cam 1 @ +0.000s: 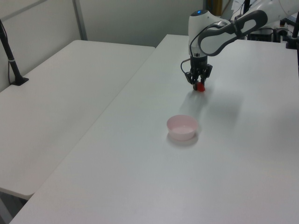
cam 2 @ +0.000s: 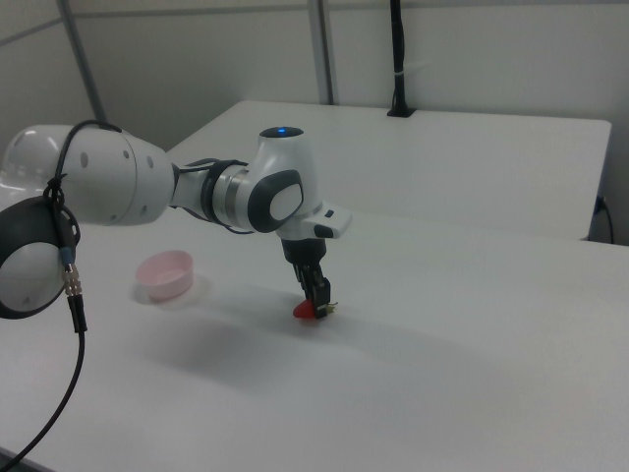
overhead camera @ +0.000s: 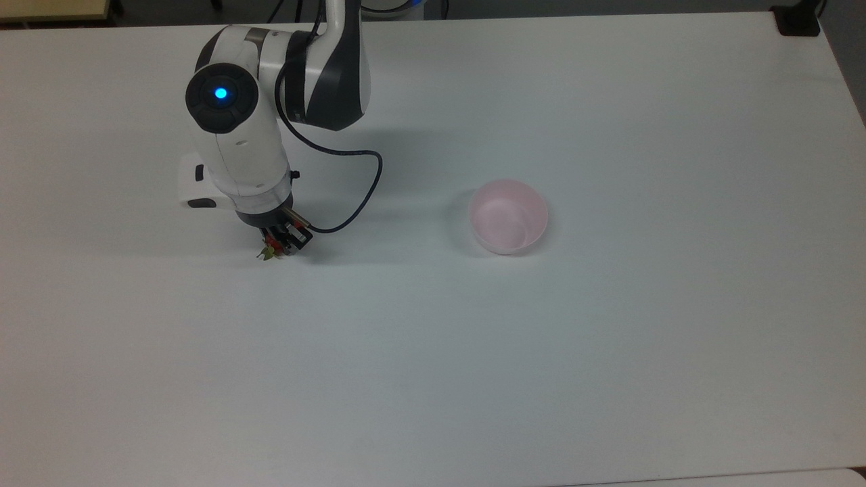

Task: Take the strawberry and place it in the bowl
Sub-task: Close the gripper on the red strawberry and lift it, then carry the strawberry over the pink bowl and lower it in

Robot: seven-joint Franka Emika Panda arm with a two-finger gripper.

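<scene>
The strawberry (cam 1: 200, 87) lies on the white table (overhead camera: 473, 352), a small red fruit with its green cap showing at the top view's left (overhead camera: 266, 253). My gripper (overhead camera: 283, 240) has come straight down onto it and covers most of it from above. In the right view a red end of the strawberry (cam 2: 306, 312) sticks out beside the gripper (cam 2: 318, 303) at table level. The pale pink bowl (overhead camera: 509, 216) stands upright and empty well off to the top view's right, also visible in the left view (cam 1: 182, 126) and the right view (cam 2: 165, 272).
A black cable (overhead camera: 352, 196) loops from the wrist toward the bowl's side. A second white table (cam 1: 60, 98) adjoins on the left view's left, with a black post (cam 1: 11, 58) on it.
</scene>
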